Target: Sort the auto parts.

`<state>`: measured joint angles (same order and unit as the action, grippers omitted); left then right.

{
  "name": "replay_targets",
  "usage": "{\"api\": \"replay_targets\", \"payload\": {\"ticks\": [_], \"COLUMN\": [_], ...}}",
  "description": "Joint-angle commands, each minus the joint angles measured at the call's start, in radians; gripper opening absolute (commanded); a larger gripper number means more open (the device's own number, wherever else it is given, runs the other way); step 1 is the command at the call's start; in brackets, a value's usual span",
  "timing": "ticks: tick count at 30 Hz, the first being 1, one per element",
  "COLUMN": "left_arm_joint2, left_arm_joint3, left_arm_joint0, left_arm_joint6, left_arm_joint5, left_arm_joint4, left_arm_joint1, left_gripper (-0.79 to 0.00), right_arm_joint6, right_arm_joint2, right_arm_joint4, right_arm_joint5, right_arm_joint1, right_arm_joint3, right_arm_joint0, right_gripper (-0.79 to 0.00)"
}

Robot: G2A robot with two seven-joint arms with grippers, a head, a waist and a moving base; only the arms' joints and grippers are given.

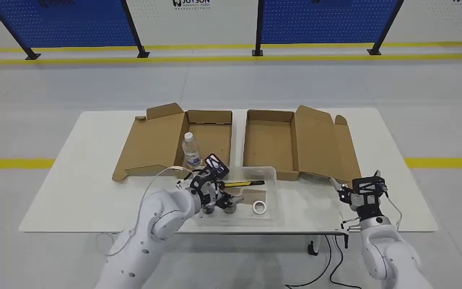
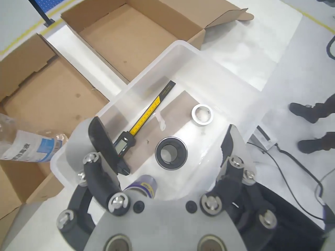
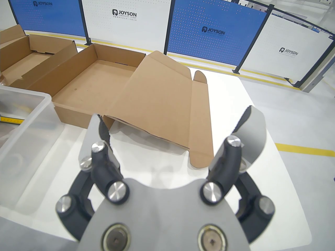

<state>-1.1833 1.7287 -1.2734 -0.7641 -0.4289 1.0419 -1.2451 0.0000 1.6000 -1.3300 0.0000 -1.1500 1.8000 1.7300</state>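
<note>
1. Left claw (image 2: 162, 126) hangs over the near end of the clear bin (image 2: 183, 44), jaws spread wide and pinching nothing.
2. Purple can (image 2: 142, 184) sits at the near bin wall, looks to be inside, and is partly hidden by the claw mount.
3. Dark bearing (image 2: 171, 153) lies flat on the bin floor right under the gap between the jaws, untouched. It has a black outer ring, a paler inner sleeve and an open bore. It's round and smooth, so probably slippery on the rim.
4. Step in hand, my read: lining up to pick the dark bearing. Sorting looks barely started, since four items are in the bin.
5. Next move calls for dropping straight down with the jaws either side of the outer ring, then closing across the diameter. After that, lift clear of the bin wall and carry to a box.
6. Caliper (image 2: 146, 113) lies diagonally on a brown sheet (image 2: 172, 110), display end close to one finger. It could get bumped on the descent.
7. Silver ring (image 2: 201, 114) lies flat farther in, apart from the bearing.
8. Right claw (image 3: 173, 117) is over the tabletop (image 1: 94, 188) near its right front edge, jaws spread, holding nothing, well apart from the bin.
9. Behind the bin are the left box (image 1: 209, 137) and right box (image 1: 271, 144), lids folded open. A water bottle (image 1: 191, 150) is in the left box.
</note>
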Motion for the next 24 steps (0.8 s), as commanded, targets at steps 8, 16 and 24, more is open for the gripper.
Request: {"api": "replay_targets", "payload": {"ticks": [8, 16, 24], "left_arm_joint2": [0.047, 0.1, 0.135], "left_arm_joint3": [-0.086, -0.145, -0.185], "left_arm_joint0": [0.095, 0.146, 0.174], "left_arm_joint6": [-0.215, -0.252, -0.252], "left_arm_joint5": [0.05, 0.07, 0.087], "left_arm_joint4": [-0.092, -0.065, -0.056], "left_arm_joint1": [-0.002, -0.006, -0.008], "left_gripper": [0.0, -0.129, -0.24], "right_arm_joint6": [0.0, 0.0, 0.0], "right_arm_joint2": [0.0, 0.0, 0.0], "right_arm_joint4": [0.0, 0.0, 0.0], "right_arm_joint5": [0.0, 0.0, 0.0], "right_arm_joint1": [0.0, 0.0, 0.0], "right_arm_joint3": [0.0, 0.0, 0.0], "right_arm_joint0": [0.0, 0.0, 0.0], "right_gripper": [0.0, 0.0, 0.0]}}
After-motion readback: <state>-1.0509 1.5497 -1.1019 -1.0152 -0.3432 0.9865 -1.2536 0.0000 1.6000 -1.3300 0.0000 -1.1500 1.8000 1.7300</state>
